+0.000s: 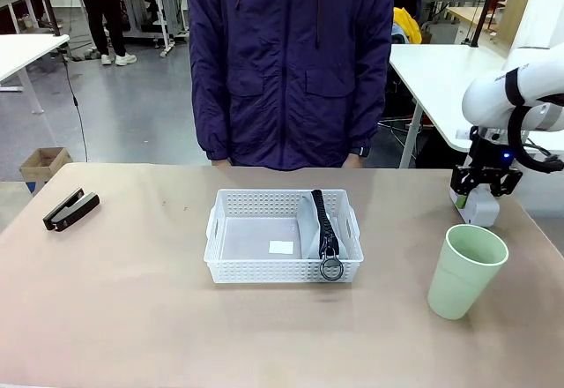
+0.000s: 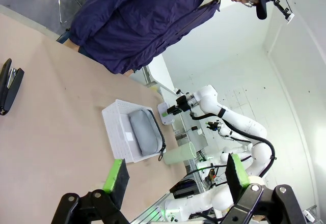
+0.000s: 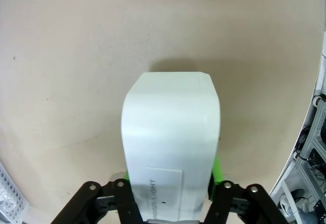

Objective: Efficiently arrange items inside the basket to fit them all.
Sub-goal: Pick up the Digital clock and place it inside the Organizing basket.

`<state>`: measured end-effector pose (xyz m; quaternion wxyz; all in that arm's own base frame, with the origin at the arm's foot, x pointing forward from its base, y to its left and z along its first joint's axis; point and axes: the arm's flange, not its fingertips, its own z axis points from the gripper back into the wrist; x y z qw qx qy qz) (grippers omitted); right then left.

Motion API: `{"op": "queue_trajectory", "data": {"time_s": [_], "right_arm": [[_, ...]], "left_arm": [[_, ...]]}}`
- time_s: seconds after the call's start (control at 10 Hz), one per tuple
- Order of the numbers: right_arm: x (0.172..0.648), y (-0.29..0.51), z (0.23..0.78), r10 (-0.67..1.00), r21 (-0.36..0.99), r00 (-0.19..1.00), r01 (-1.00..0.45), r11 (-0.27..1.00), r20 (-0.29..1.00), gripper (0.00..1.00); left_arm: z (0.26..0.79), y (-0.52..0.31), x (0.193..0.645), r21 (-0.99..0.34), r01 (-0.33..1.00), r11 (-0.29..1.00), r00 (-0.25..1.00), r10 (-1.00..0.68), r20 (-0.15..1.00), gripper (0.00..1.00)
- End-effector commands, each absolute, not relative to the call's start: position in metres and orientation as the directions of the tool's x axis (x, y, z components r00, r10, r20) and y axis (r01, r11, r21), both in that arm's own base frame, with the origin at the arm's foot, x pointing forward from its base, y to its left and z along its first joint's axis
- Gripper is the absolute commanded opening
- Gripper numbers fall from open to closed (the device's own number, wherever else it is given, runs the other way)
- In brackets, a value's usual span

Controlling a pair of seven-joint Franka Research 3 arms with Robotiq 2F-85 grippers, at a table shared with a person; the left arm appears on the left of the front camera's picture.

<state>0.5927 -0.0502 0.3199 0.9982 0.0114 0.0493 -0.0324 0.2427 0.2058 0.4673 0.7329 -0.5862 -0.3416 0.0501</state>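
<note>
The white lattice basket stands mid-table in front of the person. A grey pouch lies along its right side, and its zipper ring hangs over the front rim. At the far right my right gripper is shut on the small white box close to the tabletop. The wrist view shows green pads pressed against the box. The pale green cup stands upright in front of it. The black stapler lies at the far left. My left gripper hangs open, high above the table.
A person in a dark purple jacket stands at the far edge behind the basket. A small white label lies on the basket floor. Bare tabletop spreads between stapler and basket. Another white table stands behind on the right.
</note>
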Motion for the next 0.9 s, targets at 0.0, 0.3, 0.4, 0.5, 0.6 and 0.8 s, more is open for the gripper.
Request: {"op": "queue_trajectory", "data": {"time_s": [0.0, 0.3, 0.4, 0.5, 0.6, 0.8], "right_arm": [[0.597, -0.048, 0.322, -0.09, -0.004, 0.991, 0.09, 0.996, -0.099, 0.0], [0.596, -0.049, 0.325, -0.08, 0.004, 0.992, 0.081, 0.997, -0.095, 0.0], [0.594, -0.05, 0.33, -0.07, 0.017, 0.994, 0.072, 0.997, -0.085, 0.0], [0.589, -0.051, 0.344, -0.058, 0.033, 0.996, 0.06, 0.998, -0.07, 0.0], [0.577, -0.053, 0.38, -0.023, 0.073, 0.999, 0.025, 0.997, -0.03, 0.0], [0.543, -0.052, 0.443, 0.04, 0.132, 0.999, -0.038, 0.991, -0.009, 0.0]], "left_arm": [[0.47, 0.206, 0.243, -0.885, 0.354, 0.303, 0.747, 0.478, 0.462, 1.0], [0.47, 0.206, 0.243, -0.885, 0.354, 0.303, 0.747, 0.478, 0.462, 1.0], [0.47, 0.206, 0.243, -0.885, 0.354, 0.303, 0.747, 0.478, 0.462, 1.0], [0.47, 0.206, 0.243, -0.885, 0.354, 0.303, 0.747, 0.478, 0.462, 1.0], [0.47, 0.206, 0.243, -0.885, 0.354, 0.303, 0.747, 0.478, 0.462, 1.0], [0.47, 0.206, 0.243, -0.885, 0.354, 0.303, 0.747, 0.478, 0.462, 1.0]]}}
